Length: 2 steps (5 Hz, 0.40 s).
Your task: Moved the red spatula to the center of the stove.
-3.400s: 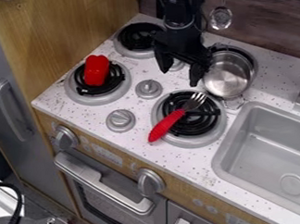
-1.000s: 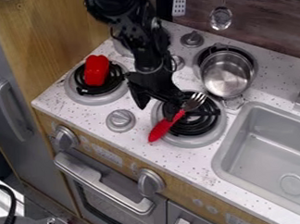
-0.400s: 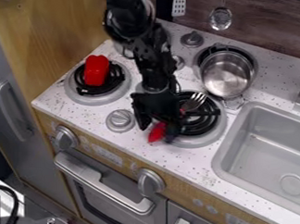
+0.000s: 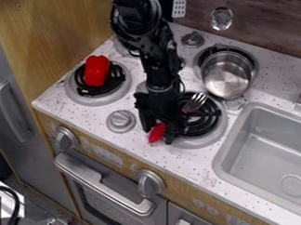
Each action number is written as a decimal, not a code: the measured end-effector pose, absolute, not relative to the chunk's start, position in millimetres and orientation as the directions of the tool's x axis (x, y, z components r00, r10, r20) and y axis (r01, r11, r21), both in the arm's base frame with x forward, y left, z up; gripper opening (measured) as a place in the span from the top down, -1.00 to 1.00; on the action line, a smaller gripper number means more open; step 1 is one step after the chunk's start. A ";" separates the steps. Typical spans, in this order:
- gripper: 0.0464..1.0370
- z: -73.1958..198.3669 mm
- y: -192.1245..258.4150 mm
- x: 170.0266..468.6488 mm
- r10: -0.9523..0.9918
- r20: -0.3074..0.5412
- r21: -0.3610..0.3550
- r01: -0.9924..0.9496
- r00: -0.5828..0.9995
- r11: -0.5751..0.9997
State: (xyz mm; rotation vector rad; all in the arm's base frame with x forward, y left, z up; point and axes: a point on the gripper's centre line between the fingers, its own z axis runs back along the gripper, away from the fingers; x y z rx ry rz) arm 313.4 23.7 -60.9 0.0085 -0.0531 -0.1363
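Note:
The gripper (image 4: 158, 134) is low over the front edge of the front-right burner (image 4: 202, 141), open, with its fingers on either side of a red handle. That handle (image 4: 157, 133) belongs to a fork; its silver tines (image 4: 194, 102) lie on the black coil, pointing up and right. The gripper's body covers the middle of the fork. I see a fork shape rather than a spatula. On the front-left burner (image 4: 72, 93) rests a red pepper-like object (image 4: 97, 70).
A metal pot (image 4: 228, 75) sits on the back-right burner. Right of the stove is a grey sink (image 4: 235, 125). A knob (image 4: 121, 121) stands left of the gripper, another (image 4: 192, 39) at the back. A silver utensil (image 4: 221, 19) hangs by the wall.
The gripper has come from the back of the stove forward and down to the red handle, and its fingers are a little closer together than before. The fork has not visibly moved.

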 end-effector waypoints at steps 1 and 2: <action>0.21 -57.4 21.4 311.8 -0.150 0.071 0.027 0.148 0.986 0.989; 0.28 -32.6 24.2 326.1 -0.142 0.167 0.046 0.136 0.976 0.990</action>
